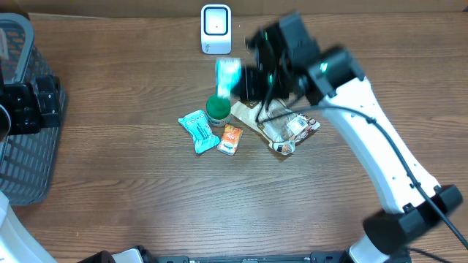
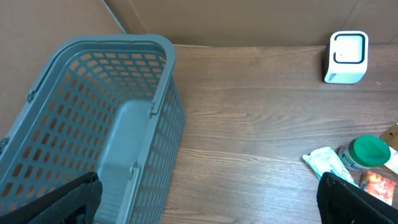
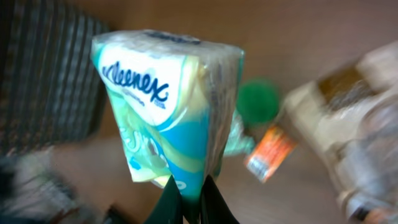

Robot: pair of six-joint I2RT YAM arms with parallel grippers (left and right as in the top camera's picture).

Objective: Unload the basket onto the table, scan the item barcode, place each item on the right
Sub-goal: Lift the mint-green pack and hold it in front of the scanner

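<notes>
At the far left, a grey plastic basket [image 1: 22, 139] sat on the wooden tabletop [image 1: 146, 204]. The left end effector [image 2: 211, 202] hung at the basket's right side, its fingers spread wide apart with nothing between them.

Toward the middle lay a small cluster of goods. A teal packet [image 1: 197, 130] rested flat. Just to its right stood a green-lidded jar [image 1: 218, 109], which appeared to touch it. The Kleenex tissue pack [image 1: 228, 77] was off the tabletop, held in the air between the jar and the white barcode scanner [image 1: 216, 29] that stood at the far edge. In the overhead view the pack was blurred. The wrist view showed its printed face, though no barcode could be made out there. The right end effector [image 3: 191, 202] was clamped together on the pack's lower seam, so the pack stood up from the fingertips.

An orange sachet [image 1: 231, 139] lay just right of the teal packet. Farther right was a crumpled clear bag [image 1: 285, 128] with brown contents, partly under the right arm [image 1: 365, 131], which reached in from the lower right.
</notes>
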